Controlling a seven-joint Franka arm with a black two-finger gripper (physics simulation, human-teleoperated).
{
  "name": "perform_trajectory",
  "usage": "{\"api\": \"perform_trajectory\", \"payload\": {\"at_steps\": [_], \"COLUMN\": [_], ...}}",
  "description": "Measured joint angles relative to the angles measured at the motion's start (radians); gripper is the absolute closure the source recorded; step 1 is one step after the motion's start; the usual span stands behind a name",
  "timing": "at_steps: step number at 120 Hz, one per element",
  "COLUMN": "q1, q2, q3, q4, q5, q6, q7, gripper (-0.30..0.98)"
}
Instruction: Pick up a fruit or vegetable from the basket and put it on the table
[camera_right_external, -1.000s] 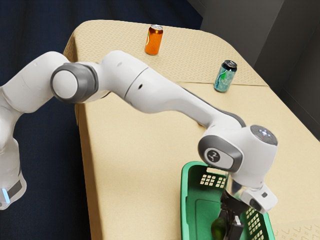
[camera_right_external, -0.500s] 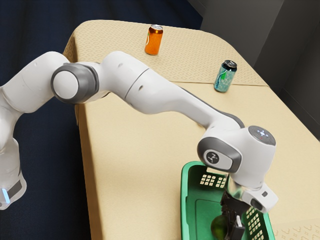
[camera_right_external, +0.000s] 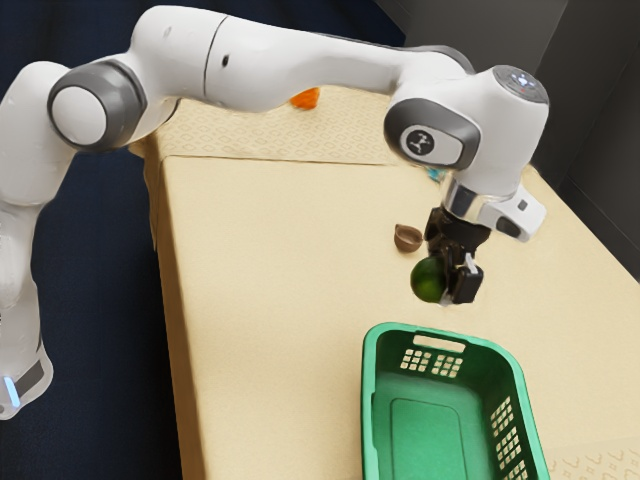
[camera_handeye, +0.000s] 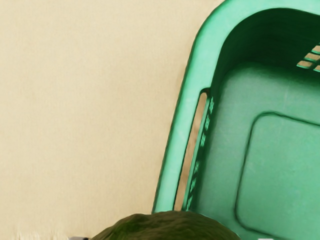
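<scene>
Green basket (camera_right_external: 370, 400), with grids of small square holes in its sides; dark green fruit (camera_right_external: 428, 280), mottled with olive in the wrist view; cream table (camera_right_external: 270, 260), plain across the middle and finely patterned towards the ends; black claw (camera_right_external: 450, 287); white arm (camera_right_external: 290, 65) with grey joint covers; brown bowl-like thing (camera_right_external: 407, 239); dark blue floor (camera_right_external: 100, 310)

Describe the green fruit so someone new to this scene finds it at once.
Start at the green basket; in the exterior view, the black end effector hangs over the table beyond its handle slot. The fruit is the round thing gripped there, darker than the basket and, unlike the small brown bowl nearby, held off the table.
</scene>
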Motion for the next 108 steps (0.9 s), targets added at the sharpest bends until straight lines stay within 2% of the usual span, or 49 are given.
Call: {"api": "perform_trajectory", "payload": {"at_steps": [27,42,60,78,96,103,108], "q1": [0.262,0.323,0.348,0.349,0.344,0.312,0.251], "q2": [-0.020,0.032,0.076,0.081,0.080,0.050,-0.036], "q3": [-0.002,-0.006,-0.008,-0.008,-0.008,-0.005,0.037], "q4": [-0.020,-0.022,-0.022,-0.022,-0.020,-0.020,-0.040], "q5": [-0.020,-0.027,-0.035,-0.048,-0.053,-0.050,-0.042], "q6": [-0.094,-0.114,-0.122,-0.126,-0.128,-0.129,-0.133], "q7": [0.071,0.113,0.154,0.189,0.216,0.225,0.233], "gripper": [0.36,0.35,0.34,0.14,0.05,0.03,0.02]}}
